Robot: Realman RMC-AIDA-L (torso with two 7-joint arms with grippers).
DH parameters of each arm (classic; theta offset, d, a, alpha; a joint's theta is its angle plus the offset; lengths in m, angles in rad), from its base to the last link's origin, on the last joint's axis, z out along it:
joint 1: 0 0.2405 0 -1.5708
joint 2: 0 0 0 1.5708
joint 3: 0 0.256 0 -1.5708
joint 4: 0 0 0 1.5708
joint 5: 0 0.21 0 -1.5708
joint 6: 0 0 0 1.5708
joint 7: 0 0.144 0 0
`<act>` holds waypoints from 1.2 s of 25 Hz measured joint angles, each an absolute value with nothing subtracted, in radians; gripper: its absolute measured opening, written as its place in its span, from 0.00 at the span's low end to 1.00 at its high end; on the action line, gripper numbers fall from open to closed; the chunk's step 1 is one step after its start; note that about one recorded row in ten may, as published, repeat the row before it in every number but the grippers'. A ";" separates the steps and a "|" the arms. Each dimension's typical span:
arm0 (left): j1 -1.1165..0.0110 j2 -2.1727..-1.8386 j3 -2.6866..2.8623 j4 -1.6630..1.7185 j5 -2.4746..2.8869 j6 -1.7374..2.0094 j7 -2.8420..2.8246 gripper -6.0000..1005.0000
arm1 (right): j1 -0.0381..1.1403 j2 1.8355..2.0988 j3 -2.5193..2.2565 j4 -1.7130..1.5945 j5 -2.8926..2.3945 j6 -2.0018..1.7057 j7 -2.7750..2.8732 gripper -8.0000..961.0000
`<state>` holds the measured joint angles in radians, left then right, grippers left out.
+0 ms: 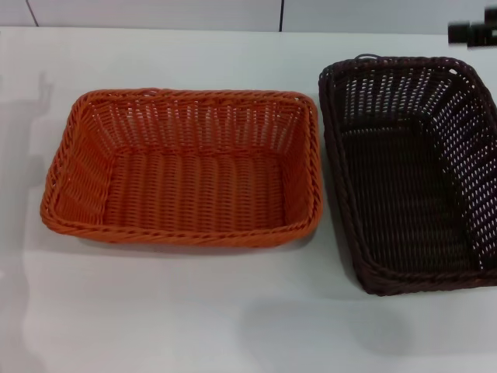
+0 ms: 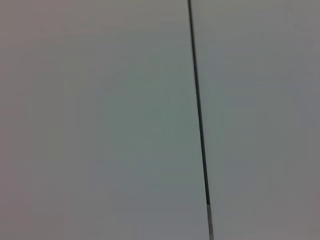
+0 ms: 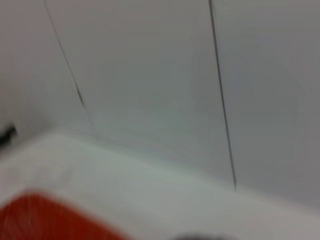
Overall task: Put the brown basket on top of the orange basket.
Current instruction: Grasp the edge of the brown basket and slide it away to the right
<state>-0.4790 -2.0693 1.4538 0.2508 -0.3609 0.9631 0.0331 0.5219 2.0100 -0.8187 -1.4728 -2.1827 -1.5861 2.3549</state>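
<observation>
Head view is showing the brown basket [image 1: 411, 175] sitting beside the orange basket [image 1: 182, 167]; only one claw's tips are showing, so you're reaching almost blind: be taking its braided rim squarely.

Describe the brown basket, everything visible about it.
The brown basket is a rectangular, dark brown, near-black wicker basket with sloped open-weave sides, a tighter woven floor and a braided rim. It sits upright and empty on the white table, on the robot's right, beside the orange basket with a narrow gap between their rims. Its right edge runs out of the head view. No gripper touches it, and only one gripper's finger tips are in view.
</observation>
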 joint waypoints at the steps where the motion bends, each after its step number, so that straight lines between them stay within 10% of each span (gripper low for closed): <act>1: -0.479 -2.069 1.454 0.250 -0.361 0.962 0.034 0.76 | 0.553 1.996 -0.818 -1.489 -2.228 -1.665 2.401 0.86; 7: -0.479 -2.069 1.435 0.240 -0.361 0.943 0.038 0.76 | 0.707 1.931 -0.779 -1.495 -2.262 -2.083 2.464 0.85; 15: -0.483 -2.066 1.416 0.233 -0.361 0.912 0.040 0.76 | 0.742 1.915 -0.925 -1.435 -2.318 -2.183 2.463 0.85; 30: -0.492 -2.066 1.405 0.232 -0.361 0.870 0.042 0.76 | 0.752 1.985 -1.179 -1.370 -2.396 -2.172 2.480 0.83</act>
<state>-0.4924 -2.0662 1.4052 0.2316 -0.3606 0.8700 0.0420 0.7516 1.9852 -1.1790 -1.3698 -2.3963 -2.1717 2.4799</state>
